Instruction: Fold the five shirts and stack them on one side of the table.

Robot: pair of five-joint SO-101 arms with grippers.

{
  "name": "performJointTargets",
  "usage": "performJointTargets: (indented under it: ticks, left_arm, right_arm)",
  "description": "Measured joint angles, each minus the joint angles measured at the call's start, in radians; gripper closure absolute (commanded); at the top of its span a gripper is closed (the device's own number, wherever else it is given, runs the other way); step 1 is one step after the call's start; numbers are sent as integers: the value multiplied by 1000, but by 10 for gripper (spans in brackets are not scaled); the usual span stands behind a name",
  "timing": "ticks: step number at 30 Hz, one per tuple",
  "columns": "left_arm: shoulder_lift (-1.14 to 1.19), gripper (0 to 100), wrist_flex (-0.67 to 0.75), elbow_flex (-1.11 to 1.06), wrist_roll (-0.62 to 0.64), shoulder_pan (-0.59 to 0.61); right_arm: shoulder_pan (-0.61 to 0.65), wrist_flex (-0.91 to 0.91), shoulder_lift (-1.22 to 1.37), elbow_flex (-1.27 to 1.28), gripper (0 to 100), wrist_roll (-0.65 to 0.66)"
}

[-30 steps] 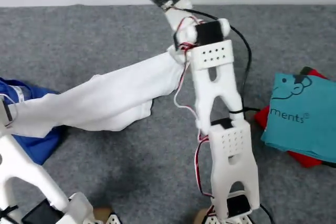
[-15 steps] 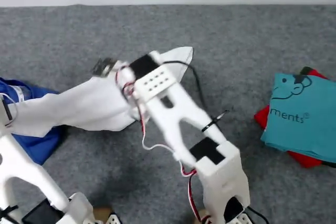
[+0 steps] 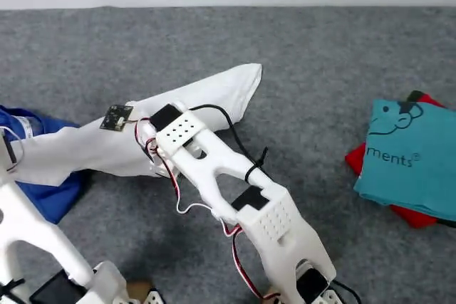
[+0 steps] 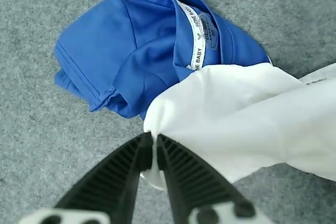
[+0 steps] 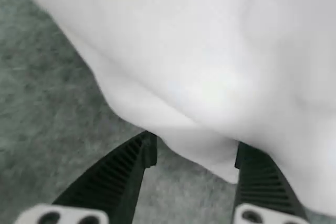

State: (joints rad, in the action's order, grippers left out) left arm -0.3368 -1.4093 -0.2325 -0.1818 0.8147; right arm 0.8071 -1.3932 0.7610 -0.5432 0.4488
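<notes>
White shirt [image 3: 221,94]: lay drawn out in a long slanted band across the grey table [image 3: 342,55]. One end was near the table's left edge and the other, pointed end toward the middle. It was not yet folded, and was creased and bunched along its length.

Left gripper [image 4: 154,140], mine: clenched on a corner of the white shirt [image 4: 247,114], with a small tuck of cloth pinched between the ribbed fingers.

Right gripper [image 5: 194,150], mine: spread wide, nothing grasped. It hung over the white shirt's [image 5: 210,51] near hem, about midway along the band. The hem showed between the two black fingers [image 5: 118,174]. Whether either finger touched the cloth I could not tell. My right arm [image 3: 214,169] lay slantwise across the table toward it.

Blue shirt [image 4: 142,51]: a crumpled heap at the left edge, collar opening upward. The white shirt's gripped end overlapped it.

Teal shirt [image 3: 410,154]: folded, at the right edge, on top of a red shirt [image 3: 354,160] that stuck out beside and below it. Both lay well apart from the white shirt.
</notes>
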Motion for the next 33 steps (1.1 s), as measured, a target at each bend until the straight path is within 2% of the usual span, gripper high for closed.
performJointTargets:
  ticks: [5,11,19,22,28,33]
  left_arm:
    - [0,995,0,0,0,0]
    - [0,995,0,0,0,0]
    - [0,995,0,0,0,-25]
    - [0,995,0,0,0,-31]
    - [0,995,0,0,0,-32]
    - [0,995,0,0,0,-32]
  right_arm:
    - [-46,15,38,-18,996,0]
    - [-114,-94,44,-152,987,0]
    - [-173,-328,44,-519,988,21]
    - [-178,-362,43,-606,988,32]
    - [-160,-364,69,-509,971,37]
    - [-115,-364,84,-327,792,40]
